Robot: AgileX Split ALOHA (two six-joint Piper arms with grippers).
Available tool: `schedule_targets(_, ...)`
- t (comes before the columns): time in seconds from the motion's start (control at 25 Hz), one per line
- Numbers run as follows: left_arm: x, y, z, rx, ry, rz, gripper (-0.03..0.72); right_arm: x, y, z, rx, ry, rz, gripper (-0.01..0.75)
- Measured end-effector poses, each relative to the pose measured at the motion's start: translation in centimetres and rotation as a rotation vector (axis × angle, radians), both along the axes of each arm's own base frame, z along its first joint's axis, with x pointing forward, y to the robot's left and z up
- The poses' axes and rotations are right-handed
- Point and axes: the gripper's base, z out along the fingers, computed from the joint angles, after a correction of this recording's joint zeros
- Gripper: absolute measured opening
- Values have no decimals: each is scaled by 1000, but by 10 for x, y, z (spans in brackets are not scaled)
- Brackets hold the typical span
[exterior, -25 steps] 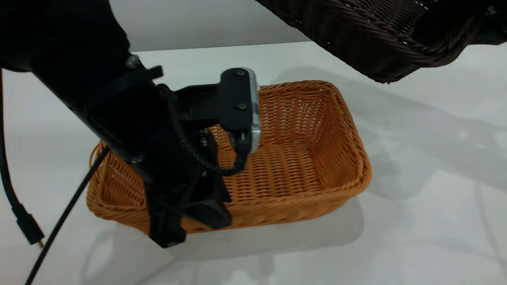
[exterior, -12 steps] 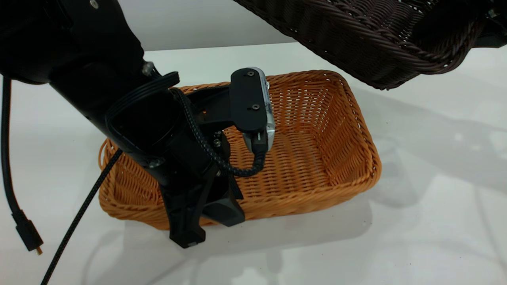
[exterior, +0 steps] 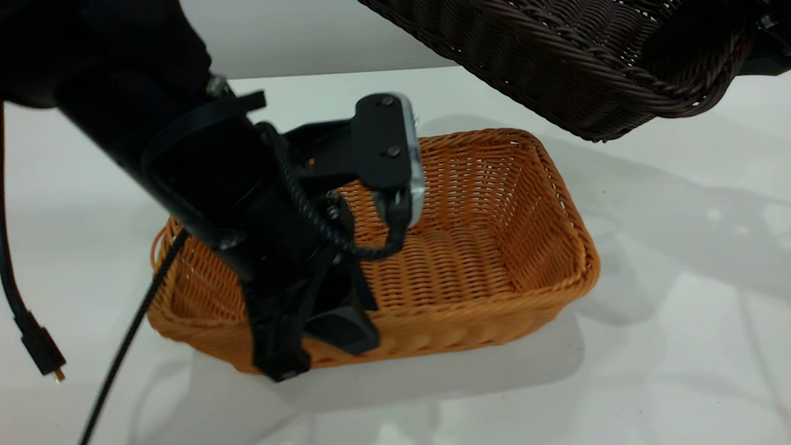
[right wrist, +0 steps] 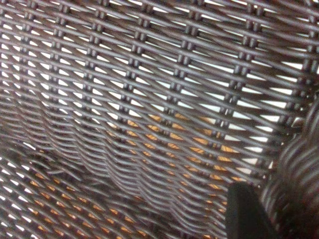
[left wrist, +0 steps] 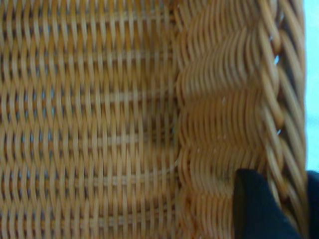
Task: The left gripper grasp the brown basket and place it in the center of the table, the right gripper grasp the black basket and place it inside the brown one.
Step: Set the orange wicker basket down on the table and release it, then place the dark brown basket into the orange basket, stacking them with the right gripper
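Left tool (exterior: 309, 346) open around near rim of brown basket (exterior: 494, 259) — basket on white desk (exterior: 667, 321). Right tool (right wrist: 249, 214) grasps black basket (exterior: 556, 55), held tilted above brown one's far end — well off desk. Pale wall behind.

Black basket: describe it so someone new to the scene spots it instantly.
Start from the white table, where the brown basket sits with the left gripper open around its near rim. Look above and to the right of it: the black basket hangs tilted in the air, off the table. It is very dark brown-black wicker, not orange-tan.
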Motion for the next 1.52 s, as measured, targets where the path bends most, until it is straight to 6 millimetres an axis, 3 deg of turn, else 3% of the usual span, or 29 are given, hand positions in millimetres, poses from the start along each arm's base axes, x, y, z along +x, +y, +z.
schedule_targets(0.2,4,-3,8,-17,-15,58,508,-1,1,0,12,8,13,237)
schedule_targets(0.36,4,-3,19,-40,-31,74,599,-1,1,0,12,9,11,237)
schedule_targets(0.68,-16,-10,74,-159,-123,58,605,5,5,13,46,-8,45,237)
schedule_targets(1.0,-30,-4,180,-430,-343,122,589,11,9,32,43,3,137,237)
schedule_targets(1.2,-42,8,234,-568,-475,128,587,-3,19,31,17,62,316,237)
schedule_targets(1.36,-40,10,254,-630,-558,159,587,-16,40,27,-53,75,456,237)
schedule_targets(1.52,-39,10,260,-649,-578,167,587,-21,66,33,-106,39,564,237)
